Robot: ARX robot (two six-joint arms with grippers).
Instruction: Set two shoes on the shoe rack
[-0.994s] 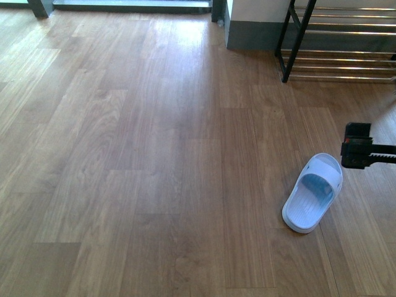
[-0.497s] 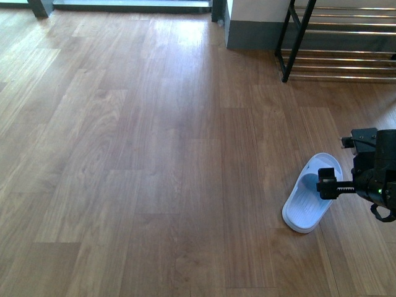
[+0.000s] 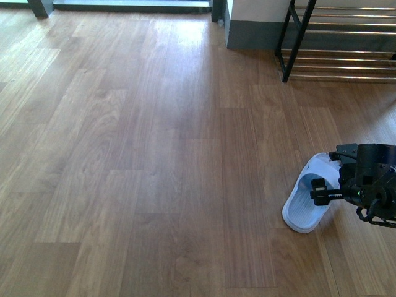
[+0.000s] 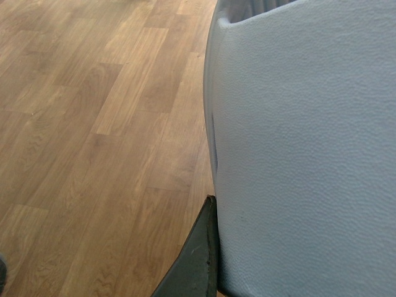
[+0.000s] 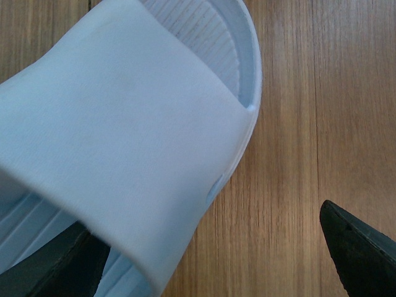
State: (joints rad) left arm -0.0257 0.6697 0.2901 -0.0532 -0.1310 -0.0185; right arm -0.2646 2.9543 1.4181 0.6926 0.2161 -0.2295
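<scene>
One of the two shoes is out of the overhead view. A pale blue-white slide sandal [image 3: 304, 205] lies on the wood floor at the front right. My right gripper [image 3: 323, 194] is low over it and open. In the right wrist view one dark finger [image 5: 55, 267] sits under the sandal's strap [image 5: 124, 136] and the other finger [image 5: 362, 253] is out over bare floor. My left gripper [image 4: 260, 247] is shut on another slide sandal [image 4: 303, 142] that fills its view, one dark finger [image 4: 198, 260] against the sandal's edge. The shoe rack [image 3: 296, 43] stands at the back right.
Wood plank floor [image 3: 136, 161] spreads across the left and middle. A white and grey wall corner [image 3: 253, 31] stands just left of the rack. A dark door sill [image 3: 124, 6] runs along the back edge.
My right gripper has come in from the right edge, moving left and down from beside the sandal's far end to over its strap. The sandal on the floor has stayed put.
</scene>
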